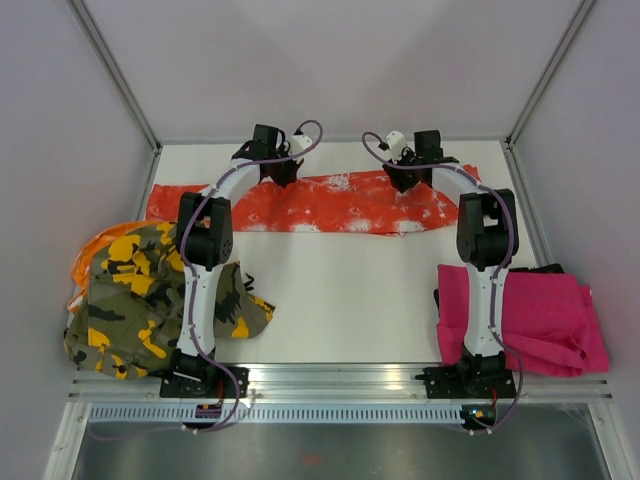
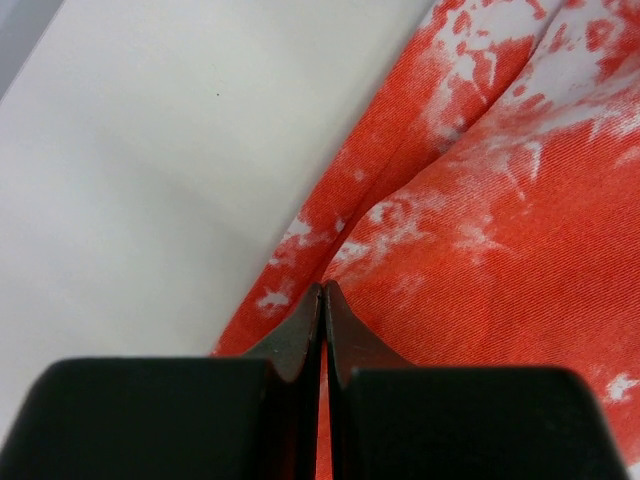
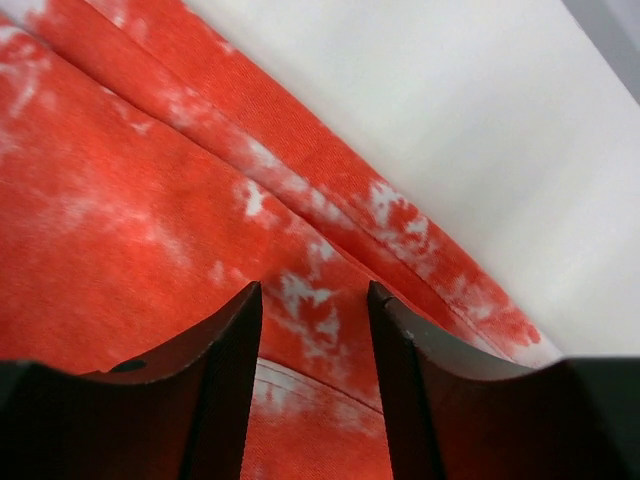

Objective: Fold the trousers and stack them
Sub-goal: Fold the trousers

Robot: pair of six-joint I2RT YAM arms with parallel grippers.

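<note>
The orange-red trousers with white splatter lie stretched left to right across the back of the white table. My left gripper is down on their far edge left of the middle. In the left wrist view its jaws are pressed together at the cloth's border, and a crease runs up to the tips. My right gripper is on the far edge further right. Its jaws stand apart with red cloth beneath and between them. Camouflage trousers are heaped at the left, and magenta trousers lie at the right.
Grey enclosure walls close in the table on the left, back and right. A metal rail runs along the front by both arm bases. Bare white table shows beyond the cloth's far edge.
</note>
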